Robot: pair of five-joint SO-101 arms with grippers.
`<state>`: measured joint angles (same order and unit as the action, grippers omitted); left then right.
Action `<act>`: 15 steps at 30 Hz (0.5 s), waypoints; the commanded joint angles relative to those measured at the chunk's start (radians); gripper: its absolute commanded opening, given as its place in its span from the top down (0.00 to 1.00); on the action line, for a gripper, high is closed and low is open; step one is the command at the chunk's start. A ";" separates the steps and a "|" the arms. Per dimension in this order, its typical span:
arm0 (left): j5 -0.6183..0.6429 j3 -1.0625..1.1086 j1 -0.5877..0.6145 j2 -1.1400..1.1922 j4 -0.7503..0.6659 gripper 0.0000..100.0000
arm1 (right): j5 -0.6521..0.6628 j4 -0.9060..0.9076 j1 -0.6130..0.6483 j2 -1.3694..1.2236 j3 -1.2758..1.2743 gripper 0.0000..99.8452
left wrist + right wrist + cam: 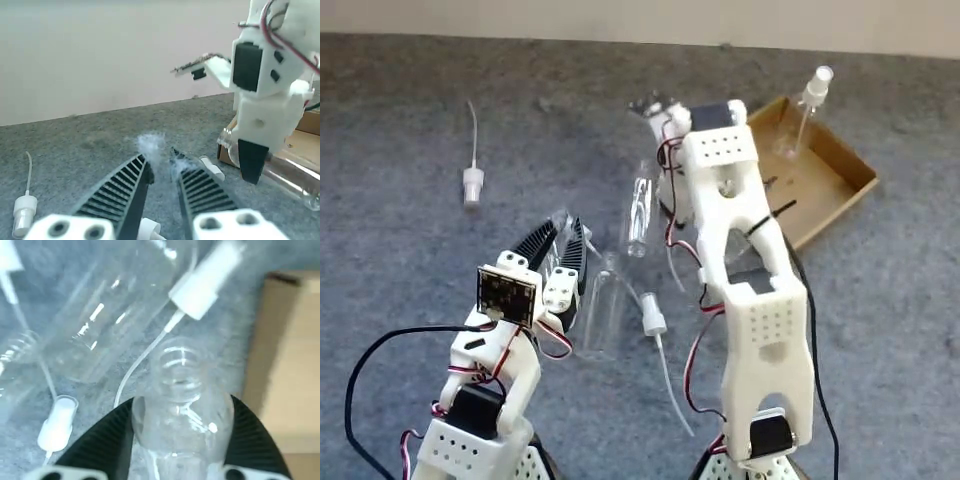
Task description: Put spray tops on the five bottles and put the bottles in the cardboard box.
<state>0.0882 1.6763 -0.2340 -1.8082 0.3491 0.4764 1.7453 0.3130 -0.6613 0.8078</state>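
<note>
Right jaws are pinching an uncapped bottle [182, 385] by its body. Its open neck is pointing away from the wrist, long axis heading toward a loose spray top [205, 285] lying just beyond on the worktop [400, 300]. Left jaws are sitting slightly spread, gripping nothing I can make out, near another spray top [655, 320] between the arms. Cardboard box [830, 185] is sitting beside the right arm.
</note>
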 commanded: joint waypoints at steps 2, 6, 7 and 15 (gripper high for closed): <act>0.006 0.018 0.008 -0.001 -0.023 0.99 | 0.003 0.022 0.007 0.237 -0.025 0.80; 0.006 0.018 0.008 -0.004 -0.005 0.99 | 0.002 0.022 0.013 0.429 -0.153 0.80; 0.006 0.018 0.008 -0.004 -0.005 0.99 | 0.002 0.022 0.013 0.483 -0.193 0.80; 0.006 0.018 0.008 -0.008 -0.005 0.99 | 0.002 0.013 0.013 0.934 -0.539 0.80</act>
<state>0.0882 1.6763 -0.2340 -1.8082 0.3506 0.4764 1.7469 0.3161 0.0783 0.3414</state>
